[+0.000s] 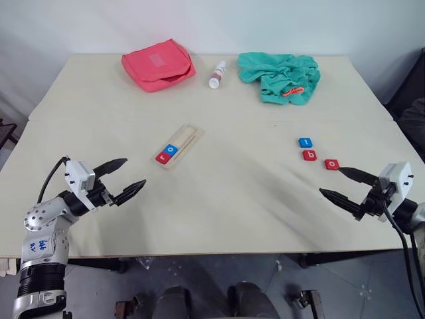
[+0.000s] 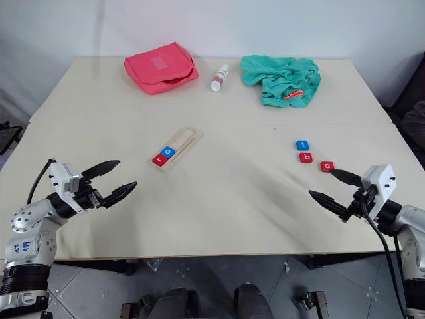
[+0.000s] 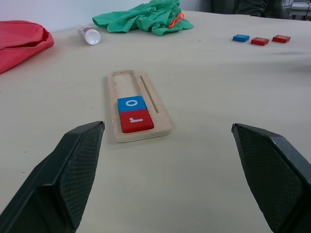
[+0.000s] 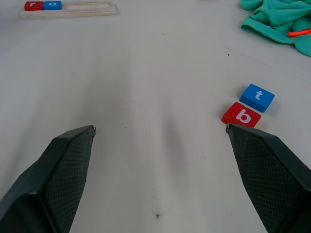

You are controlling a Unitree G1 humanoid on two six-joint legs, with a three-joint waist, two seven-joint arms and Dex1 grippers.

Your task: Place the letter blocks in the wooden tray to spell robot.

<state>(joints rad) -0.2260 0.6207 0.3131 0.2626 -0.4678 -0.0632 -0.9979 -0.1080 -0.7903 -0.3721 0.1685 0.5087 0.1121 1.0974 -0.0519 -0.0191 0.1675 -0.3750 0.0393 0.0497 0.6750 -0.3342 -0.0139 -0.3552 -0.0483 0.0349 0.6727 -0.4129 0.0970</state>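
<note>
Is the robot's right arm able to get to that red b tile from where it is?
Probably yes. The right gripper hovers open just short of the red b tile, with bare table between them. The red o tile and blue t tile sit close beside it, so it needs care.

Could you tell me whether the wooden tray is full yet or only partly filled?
Partly filled: the wooden tray holds just the red r and blue o at one end.

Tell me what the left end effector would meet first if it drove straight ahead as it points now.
Probably the wooden tray, at the end holding the red r block. The left end effector is open and aimed that way; depth is hard to judge.
</note>
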